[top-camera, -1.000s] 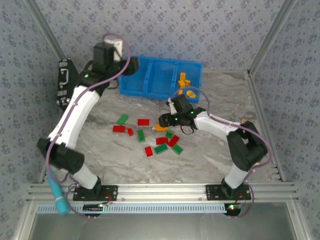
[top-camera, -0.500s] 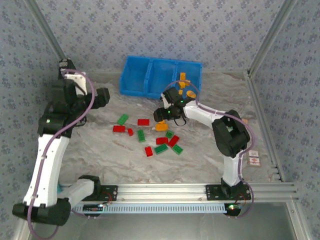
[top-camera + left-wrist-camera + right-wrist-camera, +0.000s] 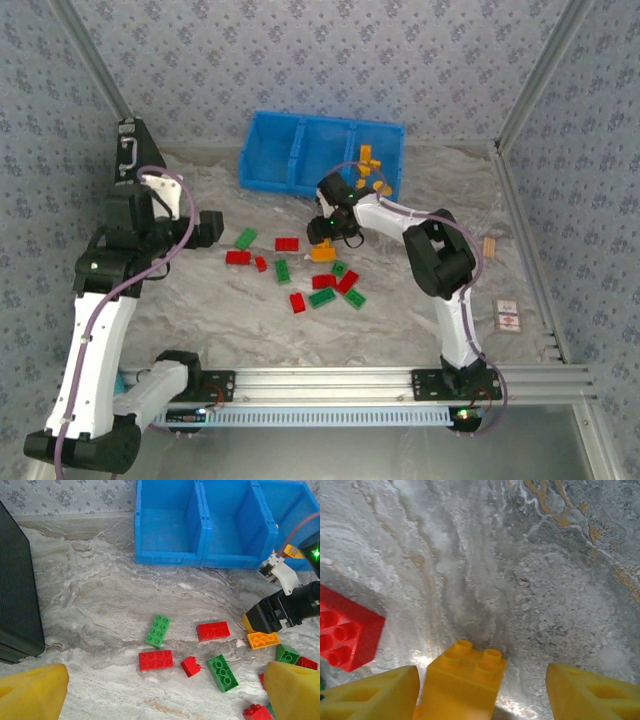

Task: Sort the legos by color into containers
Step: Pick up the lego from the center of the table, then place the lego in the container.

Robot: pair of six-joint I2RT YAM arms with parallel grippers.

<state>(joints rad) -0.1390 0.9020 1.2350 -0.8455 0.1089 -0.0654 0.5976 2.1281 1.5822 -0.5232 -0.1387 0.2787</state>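
Legible text: none.
Small card (image 3: 508,315) on the counter (image 3: 230,320), at four o'clock, bears red print too small to read.

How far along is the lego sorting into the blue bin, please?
Done: several orange legos lie in the bin's right compartment. In hand: the right fingers straddle one orange brick on the table, not yet closed. Remaining: all red bricks and green bricks; the other two compartments look empty.

Grey marbled surface (image 3: 220,320), creased in places. Black case (image 3: 128,152) with a silver handle stands at my far left by the wall; its dark side shows at the left edge of my left wrist view. At my right lie a small card (image 3: 508,315) and a tan piece (image 3: 489,247). Patterned wallpaper (image 3: 330,50) behind.
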